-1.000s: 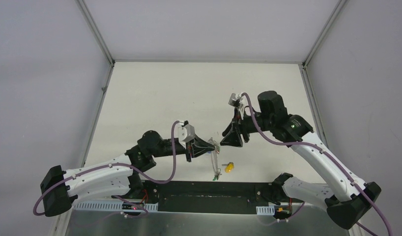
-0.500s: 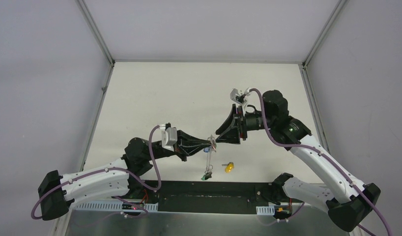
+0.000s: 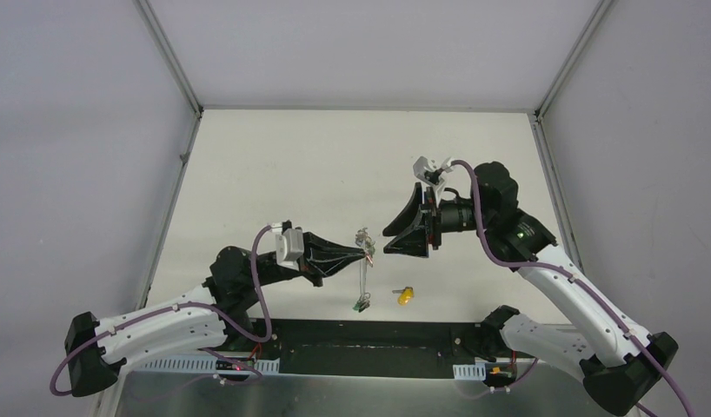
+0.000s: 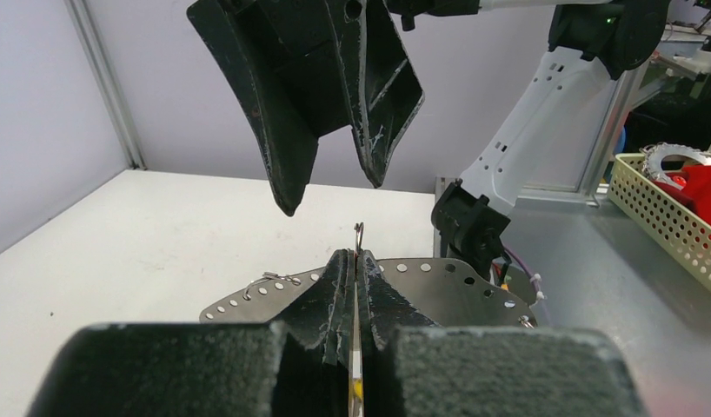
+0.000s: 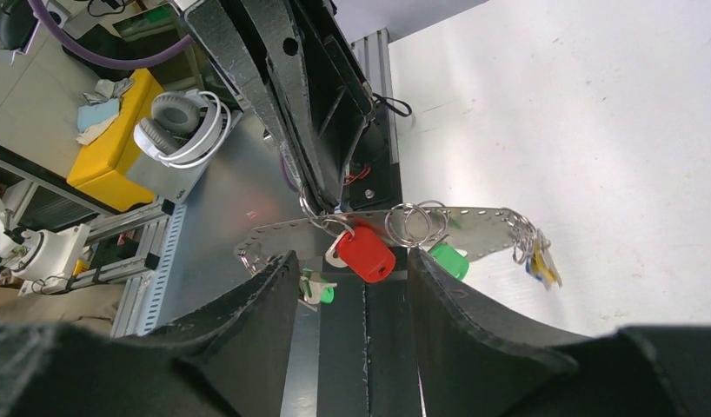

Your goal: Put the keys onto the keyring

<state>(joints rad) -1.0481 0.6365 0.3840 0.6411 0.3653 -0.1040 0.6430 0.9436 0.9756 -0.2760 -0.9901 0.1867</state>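
One key on white table; left gripper pinches keyring, right gripper gapes empty.

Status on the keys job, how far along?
Done: a red key and a green key appear to hang on the keyring. In hand: the left gripper is shut on the keyring, holding it above the table; the right gripper faces it, open and empty. Left: the yellow key lies loose on the table, not yet picked up.
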